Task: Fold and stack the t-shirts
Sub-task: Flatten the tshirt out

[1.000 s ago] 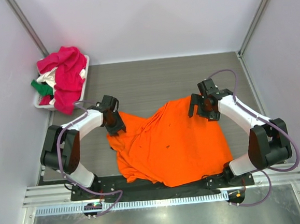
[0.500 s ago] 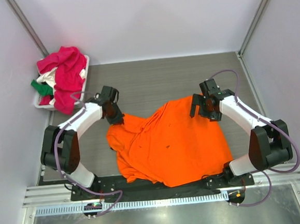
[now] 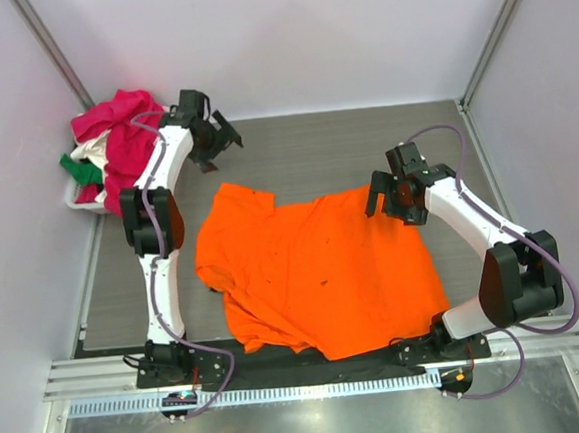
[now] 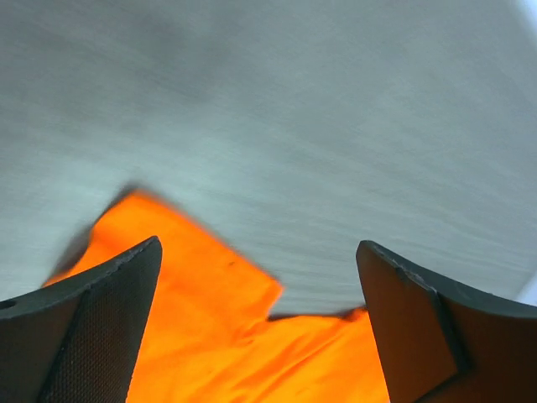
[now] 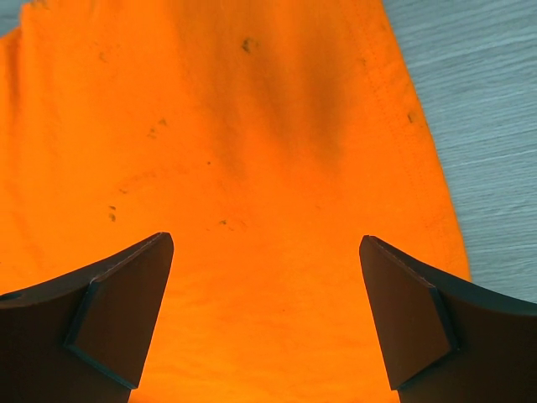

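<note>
Spreading wider across the grey wood-grain counter (image 3: 324, 144), the bright orange short-sleeved cotton t-shirt (image 3: 319, 274) is lying flatter than it was a second ago. Its sleeve on the robot's left, bunched beneath the arm then, is now reaching toward the far left as a clear flap, while the near hem is still lying rumpled by the arm bases. The heap of magenta-pink, white and green t-shirts (image 3: 118, 140) is sitting unchanged in the white plastic basket (image 3: 73, 202) at the far left corner. The left arm is swinging away from the orange shirt to the far side, beside that basket. The left fingers (image 4: 84, 336) are standing wide apart and gripping nothing, with bare counter and only the tip of the orange sleeve showing between them. The right arm is barely shifting, and the right fingers (image 5: 109, 319) are also gaping wide and empty, hovering just over the shirt's right part near its stitched edge. Judging from this, the release is ending one flattening tug. The shirt is looking nearly laid out, though its creases are suggesting more smoothing before any first fold.
</note>
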